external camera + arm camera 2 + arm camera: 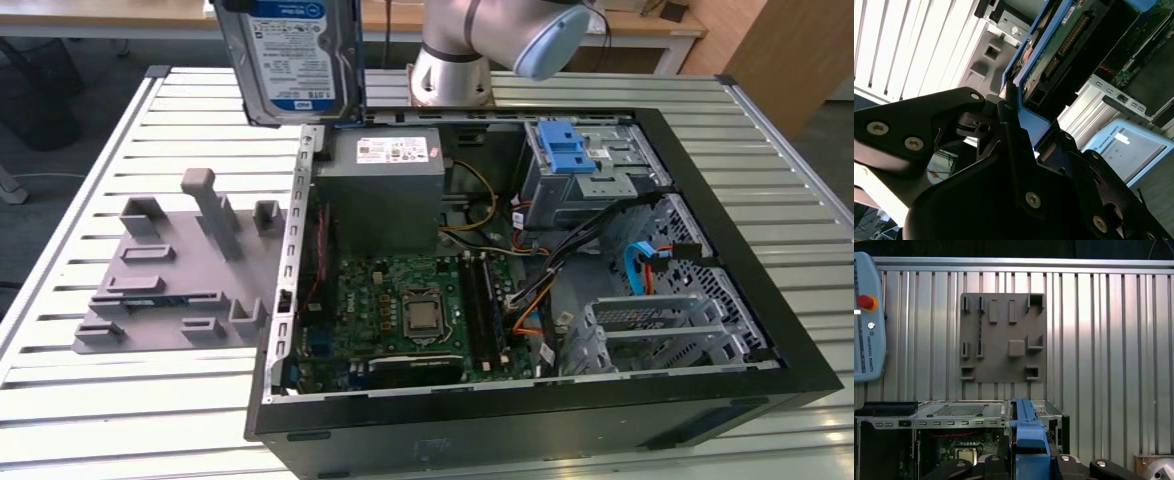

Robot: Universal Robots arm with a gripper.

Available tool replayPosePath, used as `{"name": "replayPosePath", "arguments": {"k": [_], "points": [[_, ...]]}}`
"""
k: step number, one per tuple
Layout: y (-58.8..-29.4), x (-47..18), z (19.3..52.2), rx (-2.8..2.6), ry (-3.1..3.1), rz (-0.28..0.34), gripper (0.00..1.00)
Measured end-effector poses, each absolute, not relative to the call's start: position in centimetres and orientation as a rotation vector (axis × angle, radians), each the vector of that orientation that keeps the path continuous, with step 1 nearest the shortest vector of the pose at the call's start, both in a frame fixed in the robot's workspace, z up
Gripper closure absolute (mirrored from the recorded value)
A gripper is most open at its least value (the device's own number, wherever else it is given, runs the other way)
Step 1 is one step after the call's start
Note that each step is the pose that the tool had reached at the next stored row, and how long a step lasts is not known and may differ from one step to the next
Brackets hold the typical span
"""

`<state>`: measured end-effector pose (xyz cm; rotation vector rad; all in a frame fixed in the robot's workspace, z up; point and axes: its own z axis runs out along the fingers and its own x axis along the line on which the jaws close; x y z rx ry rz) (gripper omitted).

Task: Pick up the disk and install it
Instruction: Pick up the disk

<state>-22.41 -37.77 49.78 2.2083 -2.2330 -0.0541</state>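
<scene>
I see the disk [296, 55] held upright in the air above the slatted table [107, 400], its label facing the exterior camera. It sits over the far corner of the open computer case [801, 370], towards the exterior view's left. In the second wrist view the gripper [1036, 117] has its black fingers [1013, 135] clamped on the disk's blue rail frame. The grey fixture plate [147, 290] lies flat on the table beside the case, well below the disk.

Your gripper [1031, 462], clamped on the disk [296, 60], hangs in open air over the case's [534, 420] far corner at the exterior view's left. Below, the power supply [387, 200] fills that corner. Cables [594, 245] cross before the drive cage [601, 180], far on the exterior view's right.
</scene>
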Motion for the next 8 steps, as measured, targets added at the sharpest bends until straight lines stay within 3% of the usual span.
{"name": "replayPosePath", "arguments": {"k": [8], "points": [[-38.2,-19.8,49.8,2.208,-2.233,-0.054,0.64]]}}
